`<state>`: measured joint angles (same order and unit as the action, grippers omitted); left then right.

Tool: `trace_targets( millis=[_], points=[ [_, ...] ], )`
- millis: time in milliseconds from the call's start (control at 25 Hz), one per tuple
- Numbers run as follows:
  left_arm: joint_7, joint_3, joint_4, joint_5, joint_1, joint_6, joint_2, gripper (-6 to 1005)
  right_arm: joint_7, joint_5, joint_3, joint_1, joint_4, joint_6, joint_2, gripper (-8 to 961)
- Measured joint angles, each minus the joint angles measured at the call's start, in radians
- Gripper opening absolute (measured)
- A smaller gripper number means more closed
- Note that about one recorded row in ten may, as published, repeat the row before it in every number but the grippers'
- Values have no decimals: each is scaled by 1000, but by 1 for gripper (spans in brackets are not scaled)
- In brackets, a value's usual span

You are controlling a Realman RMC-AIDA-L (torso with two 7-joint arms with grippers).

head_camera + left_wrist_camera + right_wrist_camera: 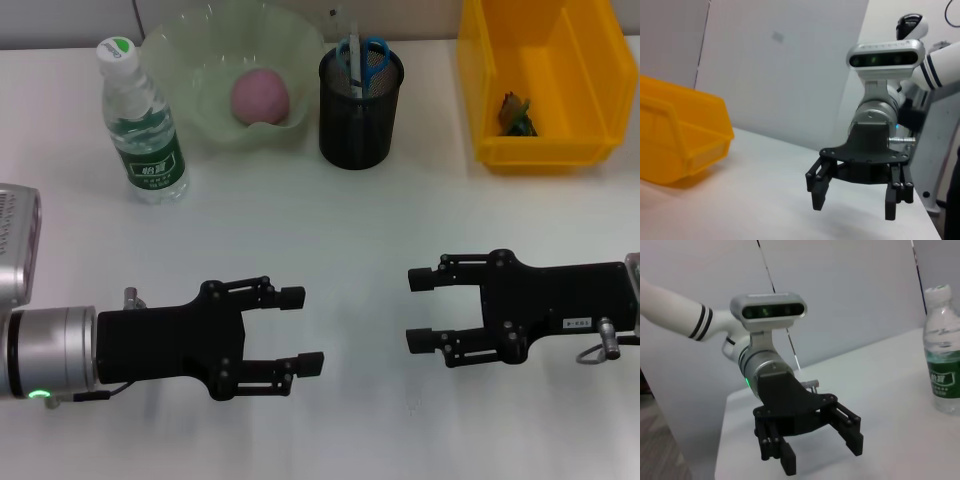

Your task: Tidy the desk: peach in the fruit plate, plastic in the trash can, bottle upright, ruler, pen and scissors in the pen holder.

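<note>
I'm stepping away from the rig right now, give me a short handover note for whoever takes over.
Left hand: open, empty, low over the near desk on the left.
Right hand: open, empty, opposite it on the right.
Peach is in the fruit plate.
Bottle stands upright, left of the plate.
Scissors and a pale straight item, probably the ruler, stand in the pen holder; the pen cannot be made out.
A crumpled scrap lies in the yellow bin.
Left: nothing visible on the desk; confirm the pen.

Overhead head view; mutually facing wrist views
</note>
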<state>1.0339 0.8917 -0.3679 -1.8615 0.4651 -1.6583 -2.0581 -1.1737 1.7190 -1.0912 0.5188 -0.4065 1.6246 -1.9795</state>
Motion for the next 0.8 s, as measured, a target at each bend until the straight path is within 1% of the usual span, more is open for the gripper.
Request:
trace_targets(
  millis=[200,800],
  points=[
    [3,-3,-4,-6,0,-6,4,783,10,2,-8,-1,0,-1,-6,753],
    [30,-1,-6,-9,1,-35,21,783,32,5,-9,6,-2,-1,-10,752]
  ],
)
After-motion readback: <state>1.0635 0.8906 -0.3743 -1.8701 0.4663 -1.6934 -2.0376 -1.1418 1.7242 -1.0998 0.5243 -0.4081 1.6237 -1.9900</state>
